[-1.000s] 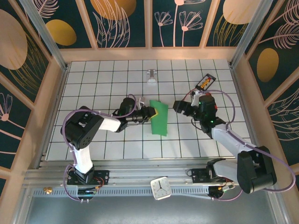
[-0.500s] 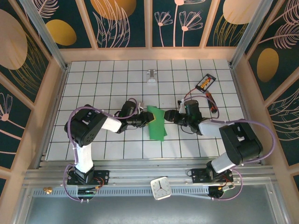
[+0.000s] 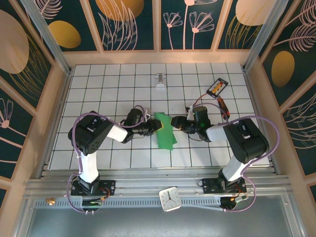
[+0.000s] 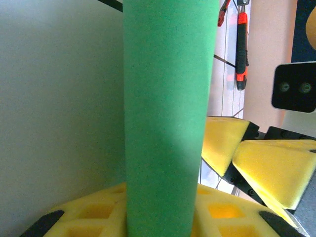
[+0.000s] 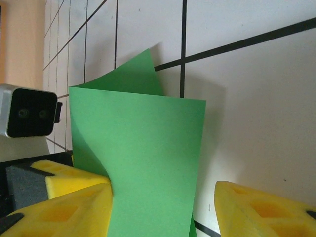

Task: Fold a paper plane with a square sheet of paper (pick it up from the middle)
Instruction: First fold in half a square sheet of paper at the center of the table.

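The square sheet of paper (image 3: 165,132) is bright green and bent double into a tall strip, standing off the tiled table. My left gripper (image 3: 157,127) is shut on its left edge; in the left wrist view the sheet (image 4: 168,113) rises straight out of my left gripper (image 4: 163,217). My right gripper (image 3: 176,123) faces it from the right, open. In the right wrist view the sheet (image 5: 143,163) stands between my right gripper's (image 5: 163,215) yellow fingers, against the left one with a gap to the right one. The paper plane is out of view.
A red-handled screwdriver (image 3: 222,105) and an orange-and-black device (image 3: 217,87) lie at the back right. A small white clip (image 3: 160,81) sits at the back centre. A clock (image 3: 171,198) rests on the front rail. Wooden walls (image 3: 59,98) enclose the table.
My right gripper has swung left from the back right up to the sheet, and its jaws have narrowed around it. The left gripper has kept hold, and the sheet has shifted slightly.
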Controlling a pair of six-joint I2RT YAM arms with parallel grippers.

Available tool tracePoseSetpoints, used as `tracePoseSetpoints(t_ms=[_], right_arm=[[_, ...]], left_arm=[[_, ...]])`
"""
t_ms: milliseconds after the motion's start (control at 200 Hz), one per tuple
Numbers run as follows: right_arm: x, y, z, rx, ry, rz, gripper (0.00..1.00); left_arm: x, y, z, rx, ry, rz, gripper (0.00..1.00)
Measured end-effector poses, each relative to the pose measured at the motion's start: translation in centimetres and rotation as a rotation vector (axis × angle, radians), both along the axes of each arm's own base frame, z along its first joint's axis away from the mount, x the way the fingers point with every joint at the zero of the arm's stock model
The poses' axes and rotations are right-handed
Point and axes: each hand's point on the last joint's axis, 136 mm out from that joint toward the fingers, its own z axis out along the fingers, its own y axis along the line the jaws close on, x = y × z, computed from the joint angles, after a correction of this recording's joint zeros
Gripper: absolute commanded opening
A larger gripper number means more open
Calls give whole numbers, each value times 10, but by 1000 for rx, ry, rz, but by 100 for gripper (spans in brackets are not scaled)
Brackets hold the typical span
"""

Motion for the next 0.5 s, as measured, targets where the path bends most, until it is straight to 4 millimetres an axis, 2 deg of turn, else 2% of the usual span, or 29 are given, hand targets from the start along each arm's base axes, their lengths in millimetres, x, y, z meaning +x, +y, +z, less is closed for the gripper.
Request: tracePoseSetpoints(t_ms=[230, 500], right_arm=[[3, 5, 4, 35, -1, 4, 58], [11, 3, 11, 80, -14, -2, 59]], left_arm=[[-5, 0, 4, -38, -4, -6, 25], [-9, -7, 19, -103, -41, -55, 24]])
